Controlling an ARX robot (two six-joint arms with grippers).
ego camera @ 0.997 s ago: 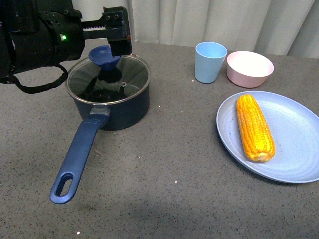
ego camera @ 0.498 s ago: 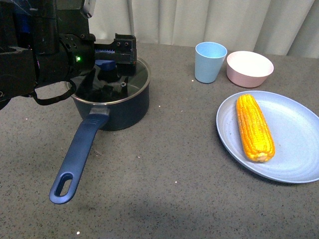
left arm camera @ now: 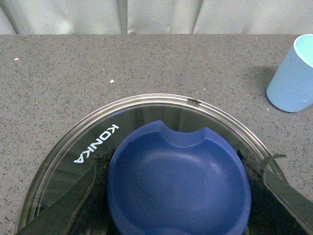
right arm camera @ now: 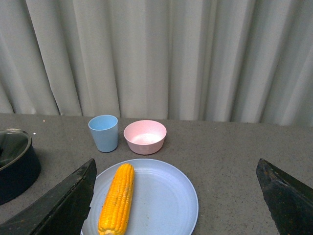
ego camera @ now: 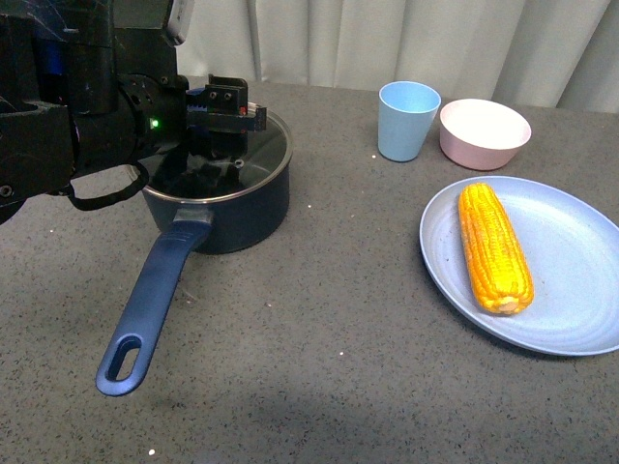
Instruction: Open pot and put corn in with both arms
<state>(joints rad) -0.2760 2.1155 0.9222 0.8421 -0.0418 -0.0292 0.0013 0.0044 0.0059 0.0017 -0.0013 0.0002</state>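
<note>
left gripper [left arm camera: 179, 165] sat closed on lid knob [left arm camera: 178, 193] | right gripper [right arm camera: 176, 164] hung wide apart | corn [ego camera: 494, 248] lay on plate [ego camera: 571, 300], right

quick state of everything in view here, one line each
pot, shut, glass lid on
left pincer, closed on the lid knob
right pincer, open, holding nothing
corn, lying on the blue plate, not gripped
cup, upright, nothing visible inside
bowl, upright, empty

Grey speckled table [ego camera: 319, 338]; pot [ego camera: 232, 217] stands on it, handle toward camera. Light blue cup [ego camera: 407, 121] right of pot; pink bowl [ego camera: 485, 133] farther right; blue plate [ego camera: 571, 280] right of pot, nearer camera.
</note>
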